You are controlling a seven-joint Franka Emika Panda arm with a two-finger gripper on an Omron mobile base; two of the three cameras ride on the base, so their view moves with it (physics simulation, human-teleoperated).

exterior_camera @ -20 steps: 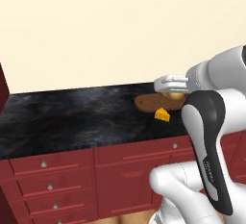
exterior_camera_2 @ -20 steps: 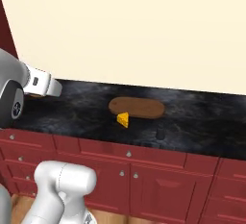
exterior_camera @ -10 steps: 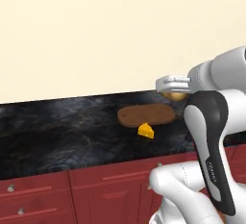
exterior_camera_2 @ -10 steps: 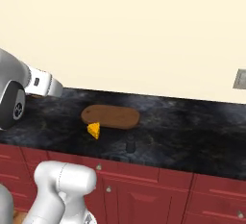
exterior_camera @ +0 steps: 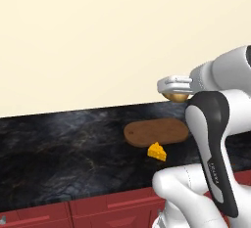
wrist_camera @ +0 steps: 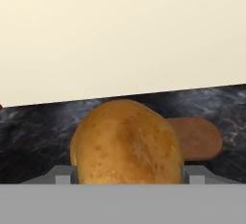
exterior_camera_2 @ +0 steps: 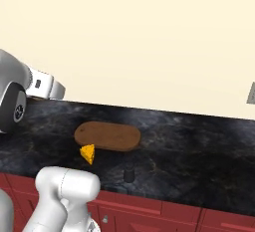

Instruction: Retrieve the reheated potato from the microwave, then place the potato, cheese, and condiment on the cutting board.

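Observation:
My gripper (exterior_camera: 176, 91) is shut on the golden-brown potato (exterior_camera: 177, 96), held in the air short of the cutting board (exterior_camera: 156, 132). In the hand view the potato (wrist_camera: 127, 143) bulges up between the fingers (wrist_camera: 62, 175), with the board (wrist_camera: 197, 139) behind it to the right. The brown oval board (exterior_camera_2: 107, 136) lies bare on the black counter. The yellow cheese (exterior_camera: 157, 151) wedge sits on the counter at the board's front edge; the cheese (exterior_camera_2: 88, 153) shows too in the right base view. A small dark condiment bottle (exterior_camera_2: 129, 174) stands near the counter's front. The microwave is out of view.
The black marbled counter (exterior_camera: 59, 148) runs the full width, backed by a plain cream wall. Red drawers (exterior_camera_2: 149, 216) line the front below it. A grey wall fitting (exterior_camera_2: 251, 92) shows at the right edge. My own white arm (exterior_camera: 211, 144) blocks the counter's right part.
The base has driven, so the whole scene has shifted and the counter sits lower and nearer in both base views. The gripper stays shut on the potato.

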